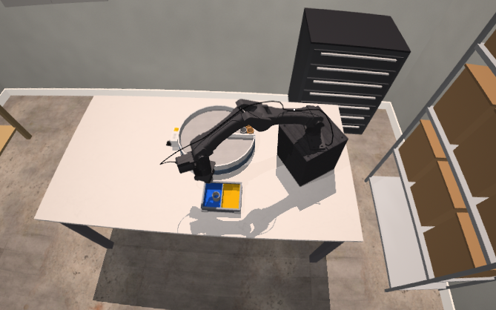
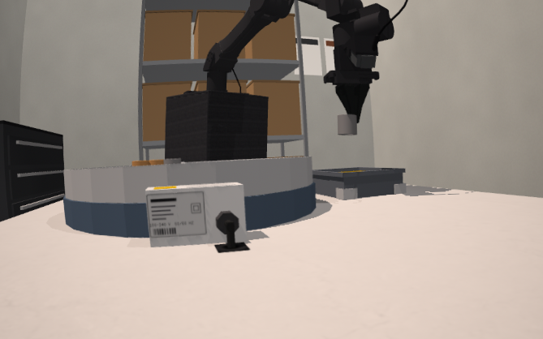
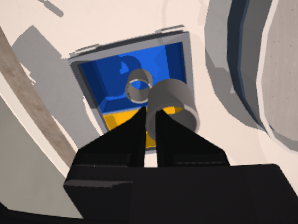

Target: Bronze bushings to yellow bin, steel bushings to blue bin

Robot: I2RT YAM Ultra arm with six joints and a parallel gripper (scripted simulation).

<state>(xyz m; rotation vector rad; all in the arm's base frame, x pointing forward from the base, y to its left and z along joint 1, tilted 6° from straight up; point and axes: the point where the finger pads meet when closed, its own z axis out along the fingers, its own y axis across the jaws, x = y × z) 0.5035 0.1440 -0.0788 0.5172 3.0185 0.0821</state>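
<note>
My gripper is shut on the wall of a grey steel bushing, held upright well above the bins. In the top view the arm hides the fingertips and this bushing. Another steel bushing stands in the blue bin. The yellow bin beside it shows no bushing; the held one hides part of it in the wrist view. On the turntable, a steel bushing and bronze bushings sit by the divider.
The turntable's raised rim stands behind the bins, and a white divider crosses part of it. A white control box with a black knob stands at its left side. The arm's black base block is on the right.
</note>
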